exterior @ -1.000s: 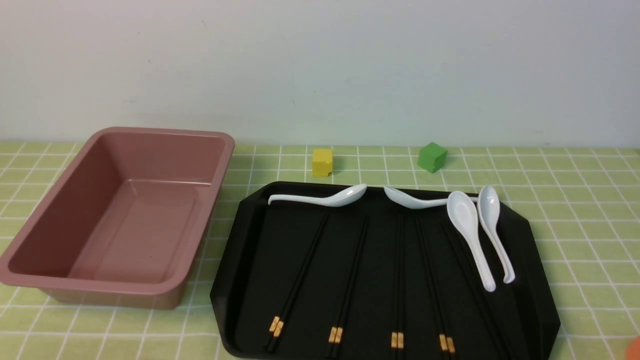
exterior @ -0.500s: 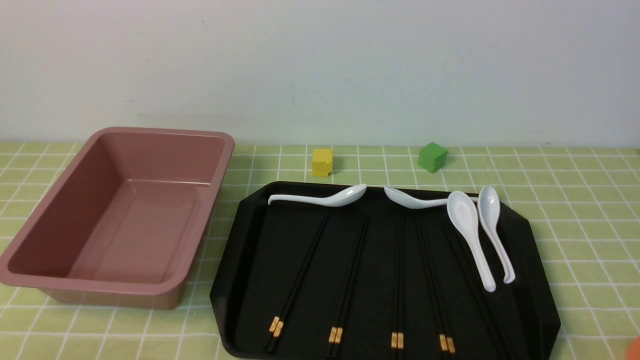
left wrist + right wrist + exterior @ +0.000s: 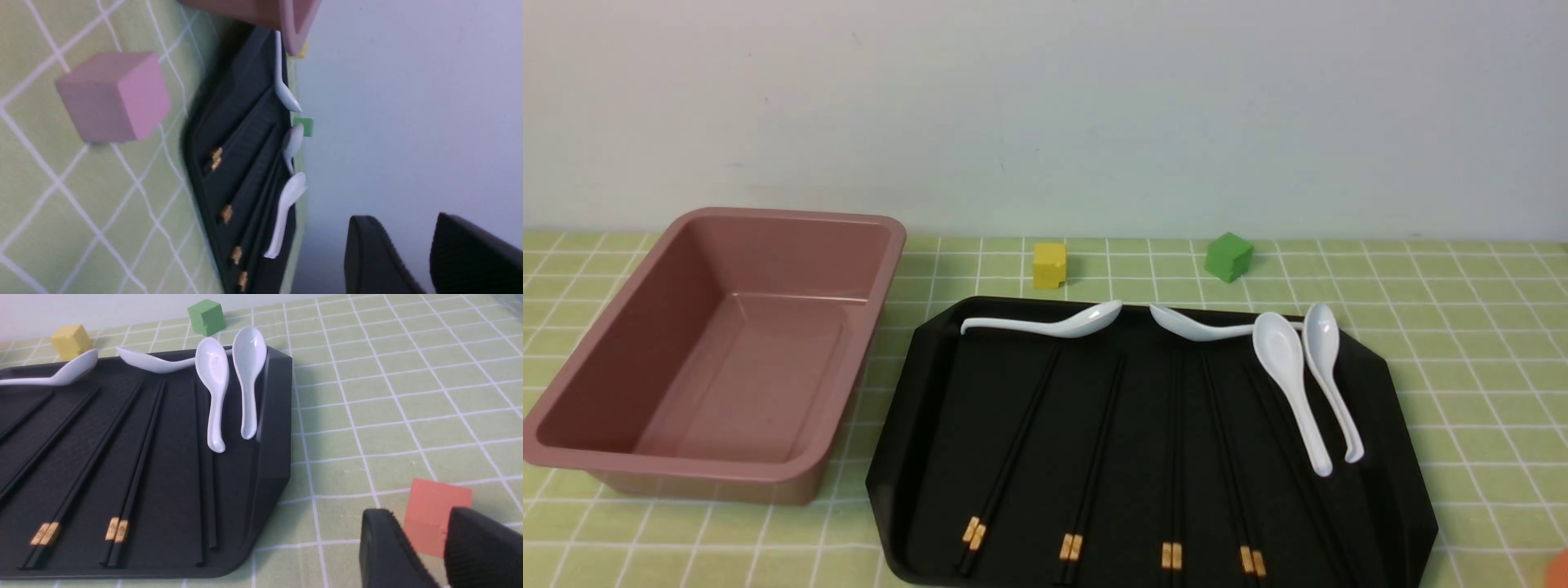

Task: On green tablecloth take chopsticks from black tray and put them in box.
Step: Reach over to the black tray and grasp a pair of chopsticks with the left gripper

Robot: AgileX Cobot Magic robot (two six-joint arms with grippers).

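Pale wall behind green tablecloth; left end effector, right end effector slightly parted, empty.

Bare strips of tray floor separate the chopsticks, whose gold-banded near ends lie uncovered, while white spoons cross or flank their far tips. A band of cloth lies between the tray's low rim and the taller wall of the open-topped box to its left. On the counter a yellow cube and a green cube stand beyond the tray, a pink cube sits near its near left corner, and an orange cube sits just ahead of the right claw.
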